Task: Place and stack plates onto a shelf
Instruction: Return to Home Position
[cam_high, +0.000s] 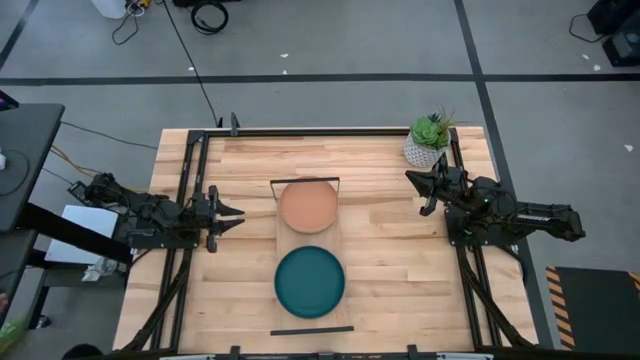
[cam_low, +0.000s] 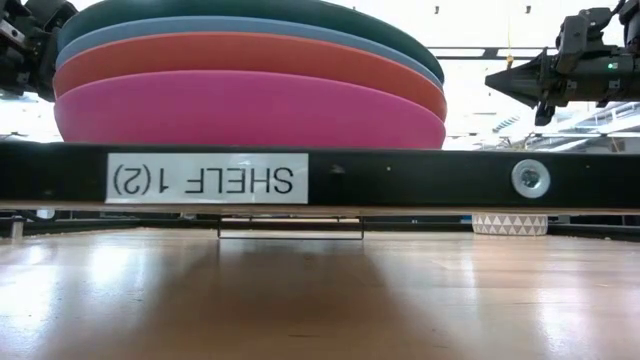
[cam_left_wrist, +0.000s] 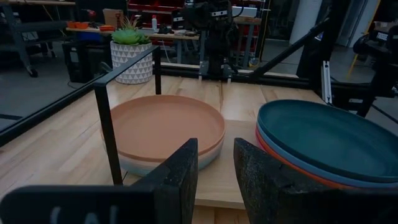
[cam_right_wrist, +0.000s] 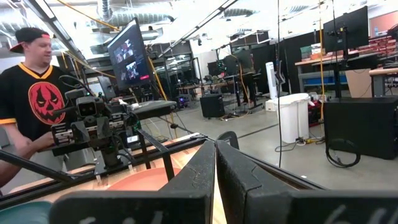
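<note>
The stacking looks finished to me. On the shelf (cam_high: 286, 240) stand two piles and, in the high view, no plate lies loose on the table (cam_high: 390, 280). The pile at the 6 o'clock end has the dark teal plate (cam_high: 310, 282) on top; the low view shows under it a blue plate (cam_low: 330, 30), an orange plate (cam_low: 300, 55) and a magenta plate (cam_low: 250, 110). The pile at the 12 o'clock end is topped by the terracotta plate (cam_high: 308, 207), with at least one paler plate (cam_left_wrist: 146, 165) below. How many more are hidden there I cannot count, so I only suppose that all eight are placed. What is left is only to park the arms. The left gripper (cam_high: 236, 215) hangs at 9 o'clock from the shelf, its fingers a little apart and holding nothing. The right gripper (cam_high: 410, 178) is at 2 o'clock, fingers pressed together, also with nothing in them. Both are well apart from the plates, so there is free room on each long side. The edges to respect are the upright black bar (cam_left_wrist: 106, 124) at the shelf's end, just beside the terracotta pile, and the potted plant (cam_high: 428, 140), near the right gripper at 12 o'clock from it.
</note>
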